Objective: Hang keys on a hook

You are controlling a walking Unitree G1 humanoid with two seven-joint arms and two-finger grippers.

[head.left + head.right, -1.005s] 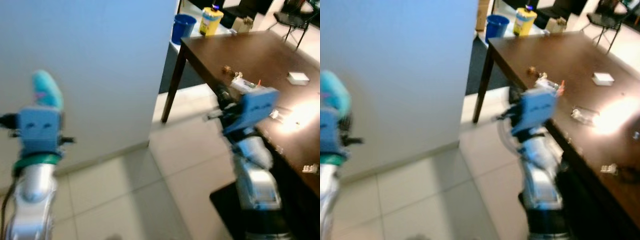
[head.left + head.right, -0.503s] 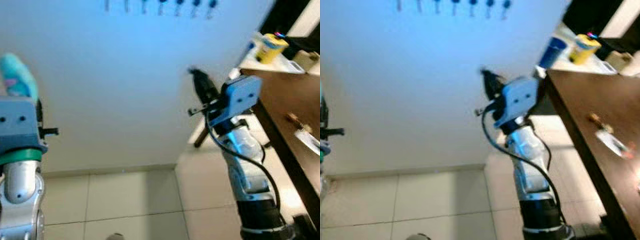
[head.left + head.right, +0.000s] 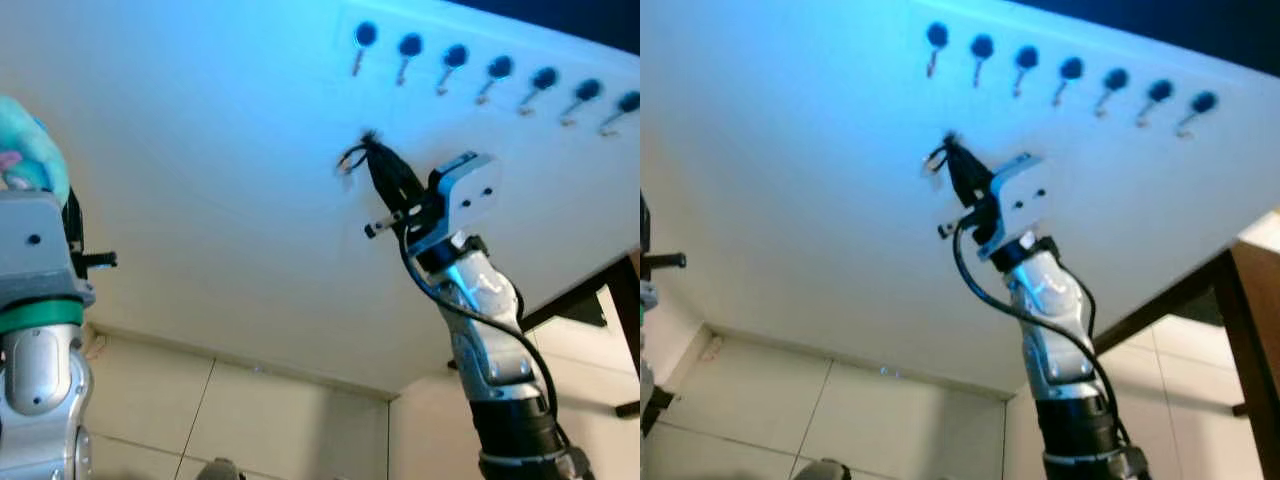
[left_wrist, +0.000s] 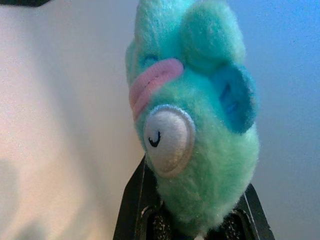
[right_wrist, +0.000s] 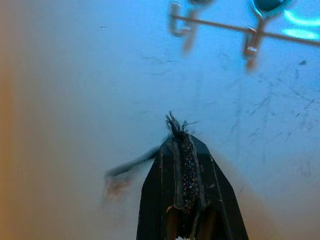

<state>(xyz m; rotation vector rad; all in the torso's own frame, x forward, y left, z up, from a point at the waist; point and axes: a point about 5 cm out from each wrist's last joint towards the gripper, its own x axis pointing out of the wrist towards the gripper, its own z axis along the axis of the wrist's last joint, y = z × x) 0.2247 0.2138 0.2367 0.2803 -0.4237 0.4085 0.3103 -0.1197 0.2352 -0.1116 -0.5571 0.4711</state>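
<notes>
Now raised closer under the row of hooks point(image 3: 450, 58) on the wall: right gripper point(image 3: 372, 150), pinched tight on a frayed black cord, keys point(image 5: 116, 181) dangling blurred beside. Left gripper point(image 4: 192, 220) clamped round a teal plush toy point(image 4: 192, 115), fingers mostly hidden.

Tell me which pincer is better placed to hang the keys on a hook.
Right. The right pincer is raised against the wall just below the hooks, shut on the keys' cord with something dangling beside it. The left pincer is off to the left and holds a plush toy.
</notes>
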